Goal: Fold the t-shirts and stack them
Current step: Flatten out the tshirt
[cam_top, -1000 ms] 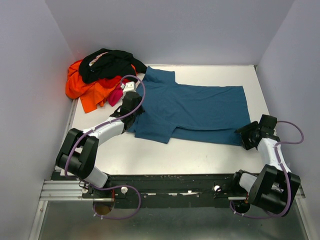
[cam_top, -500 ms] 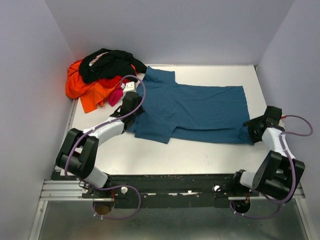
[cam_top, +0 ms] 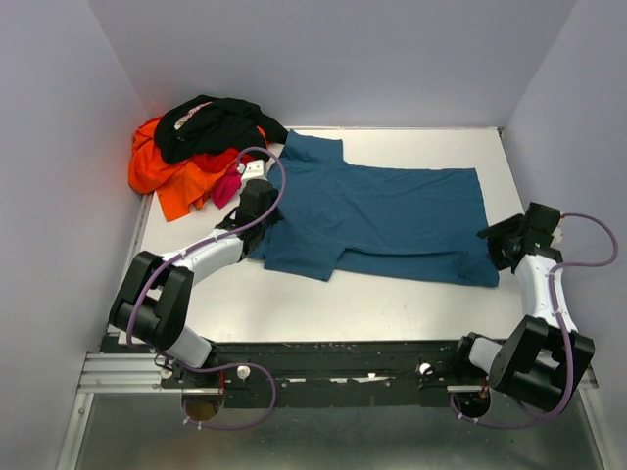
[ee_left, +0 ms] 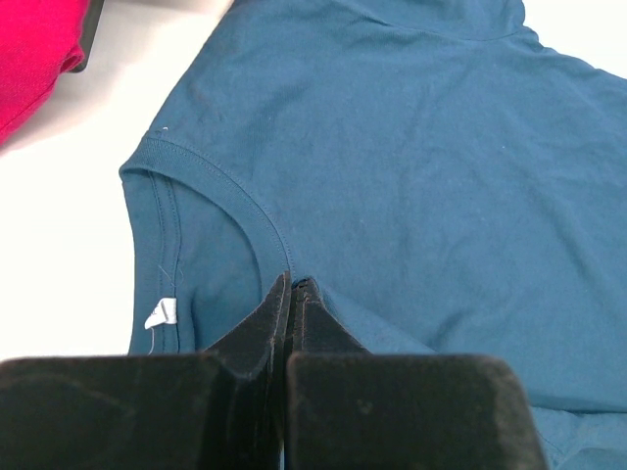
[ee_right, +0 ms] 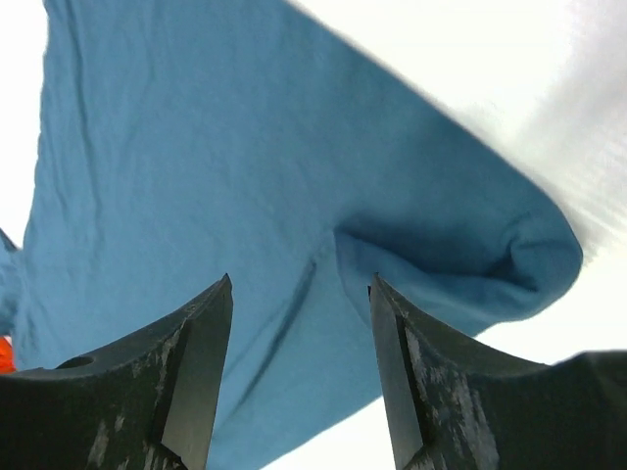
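The teal-blue t-shirt (cam_top: 382, 211) lies spread on the white table, neck to the left, hem to the right. My left gripper (cam_top: 257, 201) is shut on its collar edge (ee_left: 294, 284) at the neckline. My right gripper (cam_top: 498, 245) is open just over the shirt's near right hem corner (ee_right: 509, 264), which is folded up a little; its jaws stand wide apart with nothing between them. The orange (cam_top: 167, 176), black (cam_top: 220, 122) and magenta-pink (cam_top: 228, 186) t-shirts lie heaped at the far left corner.
Grey walls close in the table (cam_top: 294, 304) on the left, back and right. The heap of shirts lies just beyond my left gripper. A corner of the pink shirt (ee_left: 34, 54) shows in the left wrist view. The table's near edge runs along the arm bases.
My right gripper has moved right and away along the shirt's hem edge, from the near right corner toward the far right one. The hem corner is now turned up. The left arm has not moved.
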Controlling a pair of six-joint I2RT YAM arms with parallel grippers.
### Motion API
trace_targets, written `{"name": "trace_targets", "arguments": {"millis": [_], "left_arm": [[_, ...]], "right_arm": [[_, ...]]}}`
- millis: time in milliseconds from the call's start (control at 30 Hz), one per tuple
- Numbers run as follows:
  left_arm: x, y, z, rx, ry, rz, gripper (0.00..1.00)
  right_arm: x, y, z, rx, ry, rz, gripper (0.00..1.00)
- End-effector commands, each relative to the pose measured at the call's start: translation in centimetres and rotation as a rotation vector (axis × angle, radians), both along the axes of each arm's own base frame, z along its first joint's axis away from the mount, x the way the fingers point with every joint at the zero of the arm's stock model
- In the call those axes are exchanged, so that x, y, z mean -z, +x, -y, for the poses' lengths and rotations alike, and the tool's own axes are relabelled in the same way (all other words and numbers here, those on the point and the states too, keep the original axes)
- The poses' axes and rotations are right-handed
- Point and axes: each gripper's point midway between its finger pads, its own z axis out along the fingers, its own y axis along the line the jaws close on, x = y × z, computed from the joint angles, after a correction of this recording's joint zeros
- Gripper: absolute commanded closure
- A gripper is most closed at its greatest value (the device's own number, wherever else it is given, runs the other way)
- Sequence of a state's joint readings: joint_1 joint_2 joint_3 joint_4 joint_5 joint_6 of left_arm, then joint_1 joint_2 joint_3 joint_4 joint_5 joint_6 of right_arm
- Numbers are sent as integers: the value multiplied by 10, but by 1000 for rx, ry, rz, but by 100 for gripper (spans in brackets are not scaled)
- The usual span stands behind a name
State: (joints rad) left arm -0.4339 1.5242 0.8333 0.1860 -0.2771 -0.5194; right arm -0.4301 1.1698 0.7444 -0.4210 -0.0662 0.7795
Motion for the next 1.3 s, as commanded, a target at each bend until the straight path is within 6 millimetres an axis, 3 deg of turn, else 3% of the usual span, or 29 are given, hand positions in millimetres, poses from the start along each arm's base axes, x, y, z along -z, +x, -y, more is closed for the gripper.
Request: {"name": "trace_targets", "arguments": {"millis": [0,267,500,733,1033,1267], "left_arm": [[-1,4,-1,-1,5,17,100],[-6,3,-2,-1,4,31,100],[-13,1,-2,2,-5,50,100],[-14,0,-3,2,-3,47,100],[-14,0,-1,6,-5,39,100],[-15,1,-1,7,-12,42,100]], "right_arm": [[27,-27,-33,-151,44,-77,36],[41,-44,-34,-129,-9,-195,36],[30,-40,-31,-121,-238,-384,35],[38,-48,-22,-90,-388,-578,37],[62,-51,-25,-84,-388,-647,40],[68,-49,-27,-89,-385,-670,45]]}}
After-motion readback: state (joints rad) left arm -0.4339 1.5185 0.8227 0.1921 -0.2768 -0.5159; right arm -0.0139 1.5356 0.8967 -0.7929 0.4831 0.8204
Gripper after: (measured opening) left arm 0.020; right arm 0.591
